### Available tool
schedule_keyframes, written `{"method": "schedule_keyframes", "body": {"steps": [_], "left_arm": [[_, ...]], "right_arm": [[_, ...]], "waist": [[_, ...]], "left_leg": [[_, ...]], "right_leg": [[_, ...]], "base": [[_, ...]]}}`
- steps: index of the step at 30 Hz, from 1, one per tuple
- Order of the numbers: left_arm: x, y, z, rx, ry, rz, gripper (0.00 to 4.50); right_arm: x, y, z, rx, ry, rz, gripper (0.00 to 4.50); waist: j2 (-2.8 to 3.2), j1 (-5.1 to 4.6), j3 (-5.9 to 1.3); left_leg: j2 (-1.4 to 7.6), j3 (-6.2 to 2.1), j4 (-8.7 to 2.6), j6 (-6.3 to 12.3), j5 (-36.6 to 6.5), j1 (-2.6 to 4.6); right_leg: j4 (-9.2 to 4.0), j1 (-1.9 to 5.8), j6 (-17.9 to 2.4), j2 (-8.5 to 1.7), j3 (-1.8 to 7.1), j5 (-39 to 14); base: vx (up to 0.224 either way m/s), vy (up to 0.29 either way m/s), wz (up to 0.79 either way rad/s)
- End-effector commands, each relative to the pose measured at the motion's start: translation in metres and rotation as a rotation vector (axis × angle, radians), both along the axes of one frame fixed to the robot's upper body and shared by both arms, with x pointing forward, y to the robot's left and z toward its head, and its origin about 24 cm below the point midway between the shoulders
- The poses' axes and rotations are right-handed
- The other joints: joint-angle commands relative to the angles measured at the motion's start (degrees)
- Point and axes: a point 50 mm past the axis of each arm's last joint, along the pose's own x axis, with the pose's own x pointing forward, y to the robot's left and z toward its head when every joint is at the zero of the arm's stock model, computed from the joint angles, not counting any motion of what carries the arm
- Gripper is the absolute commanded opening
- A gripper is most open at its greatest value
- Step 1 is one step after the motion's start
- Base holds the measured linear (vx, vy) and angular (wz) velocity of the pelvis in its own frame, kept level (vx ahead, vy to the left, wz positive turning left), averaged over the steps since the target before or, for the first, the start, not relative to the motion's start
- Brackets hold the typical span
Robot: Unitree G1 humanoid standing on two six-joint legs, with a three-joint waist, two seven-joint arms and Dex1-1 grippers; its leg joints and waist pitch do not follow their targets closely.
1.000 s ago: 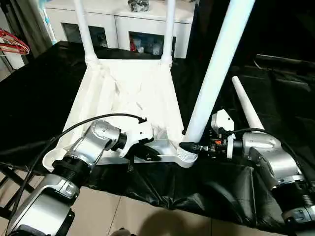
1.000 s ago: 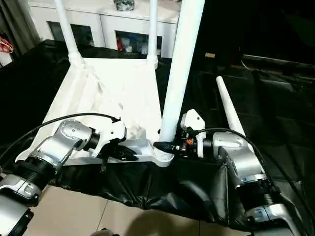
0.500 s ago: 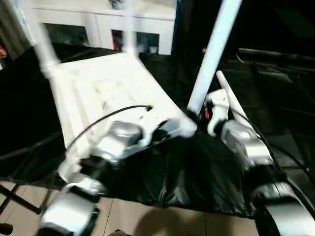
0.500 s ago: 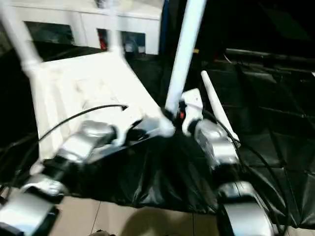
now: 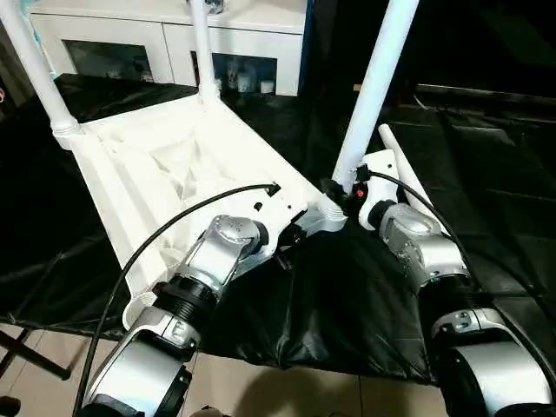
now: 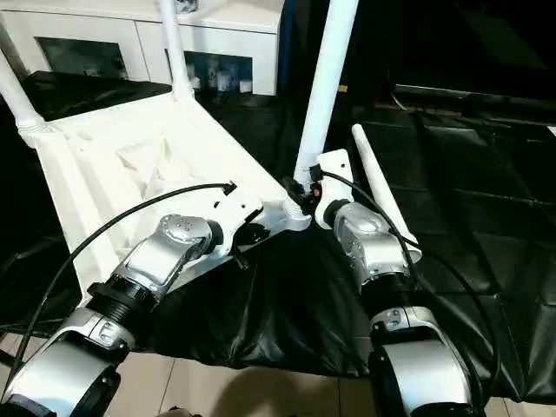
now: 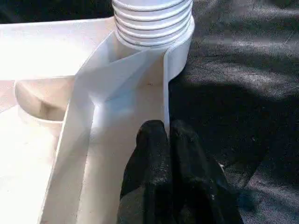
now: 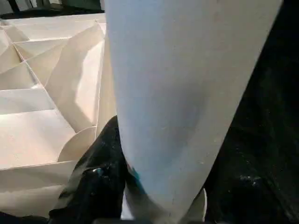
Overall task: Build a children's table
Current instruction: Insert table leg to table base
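The children's table [image 5: 182, 169] lies upside down across the left half of the head views on the black-sheeted counter [image 5: 486, 174], ribbed underside up. 2 legs [image 5: 35, 69] stand in the far corner sockets at the upper left, a 3rd leg [image 5: 369, 95] rises from the near right socket toward the top centre, and a 4th leg [image 5: 408, 174] lies loose on the sheet just right of it. The table looks light, stiff and hollow, with smooth plastic that may slip; the rim and ribs by a corner socket, or a leg low near its threaded base, look like the surest places to hold. The left claw [image 7: 168, 135] pinches the rim wall between its fingers just below the socket. The right claw [image 6: 300, 193] clasps the 3rd leg at its foot, fingers half spread around the tube. Against the frame 1 second earlier, the table has swung round: its near edge then ran level across the picture and now slants up toward the right, with both arms drawn in toward the centre.
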Motion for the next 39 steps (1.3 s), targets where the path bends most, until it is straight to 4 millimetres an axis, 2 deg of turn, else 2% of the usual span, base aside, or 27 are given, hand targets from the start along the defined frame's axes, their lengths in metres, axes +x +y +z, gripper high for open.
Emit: {"method": "schedule_keyframes", "body": {"steps": [1, 9, 10, 12, 15, 17, 19, 22, 24, 26, 28, 30, 31, 39], "left_arm": [[0.001, -0.024, 0.025, -0.053, -0.095, -0.09, 0.0], [0.001, -0.021, 0.026, -0.057, -0.089, -0.107, 0.0], [0.001, -0.02, 0.026, -0.059, -0.089, -0.109, 0.0], [0.001, -0.02, 0.026, -0.064, -0.09, -0.116, 0.0], [0.0, -0.019, 0.027, -0.074, -0.096, -0.139, 0.0], [0.0, -0.018, 0.028, -0.075, -0.095, -0.147, 0.0], [0.0, -0.017, 0.028, -0.08, -0.097, -0.156, 0.0], [-0.001, -0.014, 0.029, -0.082, -0.096, -0.18, 0.0], [-0.001, -0.013, 0.029, -0.083, -0.095, -0.185, 0.0], [-0.001, -0.012, 0.03, -0.083, -0.095, -0.196, 0.0], [-0.004, -0.007, 0.03, -0.084, -0.091, -0.254, 0.0], [-0.004, -0.006, 0.03, -0.083, -0.091, -0.265, 0.0], [-0.006, -0.004, 0.03, -0.086, -0.082, -0.3, 0.0], [-0.016, 0.009, 0.031, -0.105, -0.057, -0.484, 0.0]], "right_arm": [[-0.023, 0.019, -0.048, -0.025, 0.217, 0.095, 1.86], [-0.022, 0.015, -0.047, -0.045, 0.193, 0.103, 1.86], [-0.021, 0.015, -0.045, -0.034, 0.184, 0.102, 2.21], [-0.019, 0.016, -0.04, -0.004, 0.152, 0.104, 2.56], [-0.017, 0.016, -0.031, 0.049, 0.112, 0.122, 2.65], [-0.016, 0.016, -0.027, 0.06, 0.095, 0.132, 3.01], [-0.016, 0.015, -0.025, 0.068, 0.087, 0.143, 3.05], [-0.018, 0.012, -0.021, 0.072, 0.061, 0.184, 3.39], [-0.018, 0.011, -0.02, 0.069, 0.054, 0.194, 3.46], [-0.019, 0.009, -0.019, 0.065, 0.045, 0.208, 3.82], [-0.025, 0.002, -0.016, 0.032, 0.012, 0.303, 3.82], [-0.027, 0.001, -0.015, 0.027, 0.009, 0.324, 3.82], [-0.03, -0.003, -0.015, 0.009, 0.006, 0.369, 3.82], [-0.047, -0.019, -0.016, -0.078, 0.034, 0.563, 3.82]], "waist": [[0.32, 0.55, -3.42], [0.38, 0.48, -3.35], [0.38, 0.47, -3.37], [0.37, 0.44, -3.43], [0.44, 0.68, -3.56], [0.53, 0.81, -3.65], [0.55, 0.81, -3.65], [0.69, 0.83, -3.56], [0.67, 0.93, -3.56], [0.84, 1.05, -3.54], [0.91, 1.6, -3.63], [0.9, 1.99, -3.76], [1.11, 2.15, -3.77], [1.28, 3.55, -3.72]], "left_leg": [[3.98, -1.72, -4.37, 1.09, -13.3, 0.62], [4.01, -1.74, -4.43, 0.99, -13.9, 0.66], [3.97, -1.74, -4.41, 1.06, -13.7, 0.62], [3.99, -1.73, -4.39, 1.28, -13.3, 0.58], [4.01, -1.61, -4.22, 1.72, -12.5, 0.64], [4.09, -1.59, -4.13, 2.46, -10.2, 0.51], [4.06, -1.56, -4.07, 2.95, -9.7, 0.43], [4.05, -1.53, -4.08, 3.11, -10.2, 0.49], [4.11, -1.54, -4.07, 3.06, -10.5, 0.51], [4.17, -1.58, -4.11, 2.91, -10.3, 0.59], [4.14, -1.45, -3.93, 3.09, -10.0, 0.67], [4.22, -1.46, -3.85, 3.78, -8.2, 0.65], [4.18, -1.46, -3.77, 4.05, -7.6, 0.61], [4.42, -1.34, -3.71, 3.81, -8.6, 0.78]], "right_leg": [[-4.29, 2.75, -13.2, -5.94, 3.14, -12.6], [-4.42, 2.63, -13.1, -5.97, 3.14, -13.4], [-4.37, 2.7, -13.2, -5.98, 3.15, -13.2], [-4.29, 2.75, -13.4, -5.93, 3.15, -12.3], [-4.28, 2.79, -14.0, -6.02, 3.22, -11.0], [-3.72, 2.88, -14.8, -5.93, 3.13, -7.2], [-3.59, 3.0, -15.2, -5.94, 3.09, -6.1], [-3.78, 2.95, -15.2, -5.98, 3.06, -7.4], [-3.83, 2.99, -15.0, -6.04, 3.08, -8.0], [-3.77, 2.89, -15.1, -5.97, 3.06, -7.9], [-3.75, 3.0, -14.9, -5.98, 3.11, -7.1], [-3.31, 2.94, -15.3, -5.93, 3.14, -4.2], [-3.2, 2.97, -15.6, -5.99, 3.1, -3.5], [-3.25, 2.85, -15.1, -5.86, 2.96, -5.2]], "base": [[0.0, 0.0, 0.0], [0.0, 0.0, 0.0], [0.0, 0.0, 0.0], [0.0, 0.0, 0.0], [0.0, 0.0, 0.0], [0.0, 0.0, 0.0], [0.0, 0.0, 0.0], [0.0, 0.0, 0.0], [0.0, 0.0, 0.0], [0.0, 0.0, 0.0], [0.0, 0.0, 0.0], [0.0, 0.0, 0.0], [0.0, 0.0, 0.0], [0.0, 0.0, 0.0]]}}
